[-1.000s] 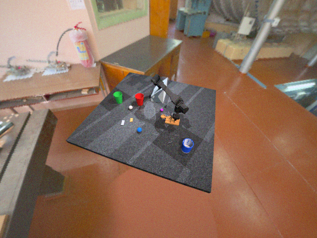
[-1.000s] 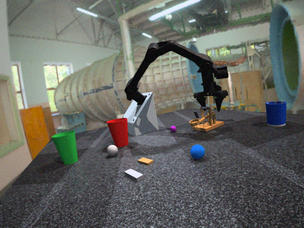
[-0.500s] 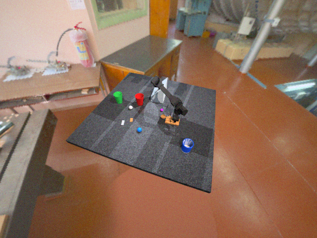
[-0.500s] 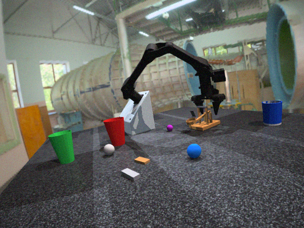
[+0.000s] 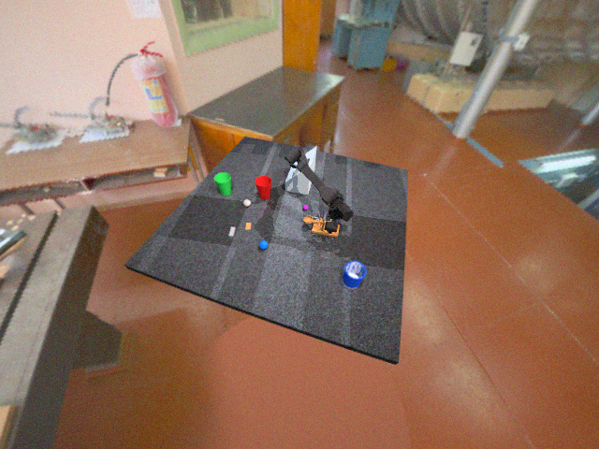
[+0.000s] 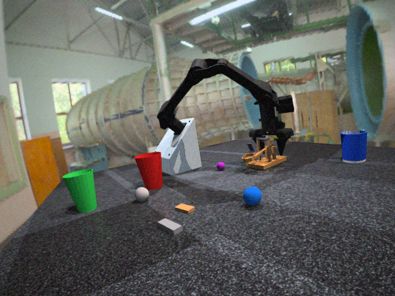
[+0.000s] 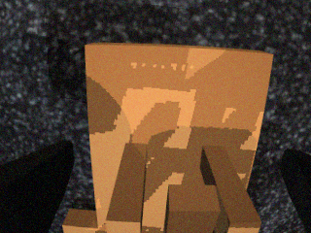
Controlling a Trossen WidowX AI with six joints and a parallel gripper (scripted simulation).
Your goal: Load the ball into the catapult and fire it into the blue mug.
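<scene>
The orange catapult (image 5: 317, 227) (image 6: 261, 165) (image 7: 165, 53) stands on the dark table, its scoop toward the arm's base side; I see no ball in the scoop. My gripper (image 6: 268, 147) (image 7: 181, 156) is open and empty, pointing down low over the catapult, with one finger on each side of it in the wrist view. The blue mug (image 5: 354, 274) (image 6: 353, 147) stands upright beyond the catapult's far end. A small magenta ball (image 5: 305, 207) (image 6: 220, 166) lies near the scoop. A blue ball (image 5: 263, 244) (image 6: 252, 195) and a whitish ball (image 5: 247, 203) (image 6: 142, 194) lie farther off.
A red cup (image 5: 263, 187) (image 6: 150, 171) and a green cup (image 5: 223, 183) (image 6: 81, 191) stand upright near the whitish ball. An orange block (image 5: 248, 225) (image 6: 184, 208) and a grey block (image 5: 232, 230) (image 6: 170, 226) lie flat. The white wedge-shaped mount (image 6: 189, 153) holds the arm's base.
</scene>
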